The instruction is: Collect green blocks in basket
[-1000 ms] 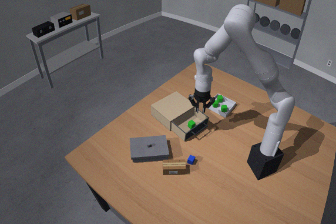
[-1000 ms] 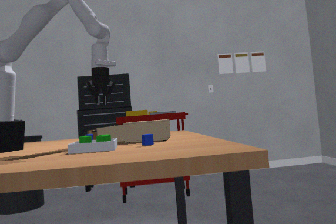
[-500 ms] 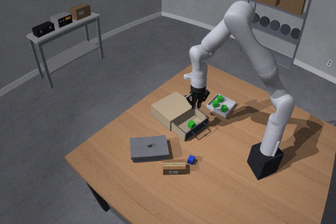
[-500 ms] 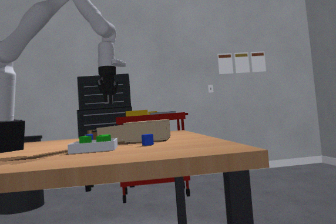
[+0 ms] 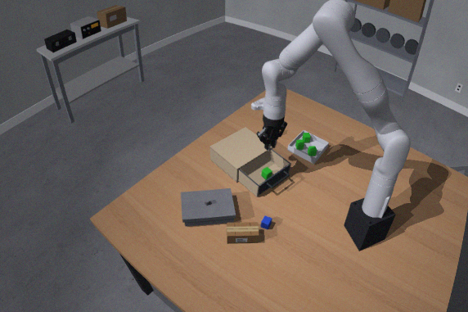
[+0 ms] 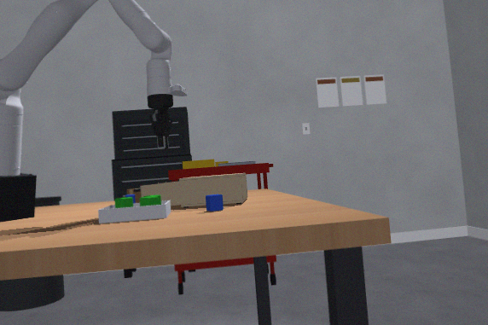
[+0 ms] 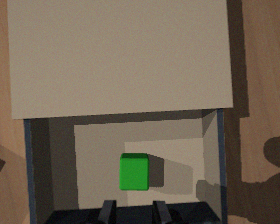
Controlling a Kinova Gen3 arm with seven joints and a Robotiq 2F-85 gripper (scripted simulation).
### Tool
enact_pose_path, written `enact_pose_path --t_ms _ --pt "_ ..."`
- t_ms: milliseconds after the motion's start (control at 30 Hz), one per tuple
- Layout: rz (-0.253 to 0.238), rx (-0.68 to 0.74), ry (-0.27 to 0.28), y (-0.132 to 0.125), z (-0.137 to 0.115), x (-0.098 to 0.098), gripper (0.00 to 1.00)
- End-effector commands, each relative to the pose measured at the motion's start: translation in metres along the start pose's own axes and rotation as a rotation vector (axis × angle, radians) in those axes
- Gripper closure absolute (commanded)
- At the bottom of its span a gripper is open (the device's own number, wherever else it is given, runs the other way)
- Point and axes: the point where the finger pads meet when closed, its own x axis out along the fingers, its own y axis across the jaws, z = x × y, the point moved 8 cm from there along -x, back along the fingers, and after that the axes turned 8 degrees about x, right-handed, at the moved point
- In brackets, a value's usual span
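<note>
My gripper (image 5: 269,147) (image 6: 162,145) (image 7: 135,214) is partly open and empty, above the open drawer (image 5: 249,187) (image 7: 27,170) of the light wooden cabinet (image 5: 241,148) (image 6: 213,190) (image 7: 121,55). A green block (image 5: 267,173) (image 7: 134,173) lies on the drawer floor, ahead of the fingertips in the wrist view. The white basket (image 5: 300,156) (image 6: 134,214) holds three green blocks (image 5: 307,137) (image 5: 299,144) (image 5: 312,151); none visibly hangs over its edge. The grey lid (image 5: 196,202) lies on the metal box (image 5: 209,222); the box's inside is hidden.
A blue block (image 5: 267,222) lies beside the brown carton (image 5: 243,235), near the metal box. Another blue block (image 6: 214,202) stands on the table beside the cabinet, hidden in the top view. The drawer's handle (image 5: 285,189) sticks out towards the arm's base.
</note>
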Motion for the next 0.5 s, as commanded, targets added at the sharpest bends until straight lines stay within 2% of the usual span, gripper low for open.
enact_pose_path --t_ms 0,167,200,467 --pt "-0.001 -0.005 0.001 -0.0002 -0.0006 -0.0006 0.7" --pt "-0.001 -0.005 0.001 -0.0002 -0.0006 -0.0006 0.7" --pt "-0.001 -0.005 0.001 -0.0002 -0.0006 -0.0006 0.37" --pt "-0.001 -0.005 0.001 -0.0002 -0.0006 -0.0006 0.37"
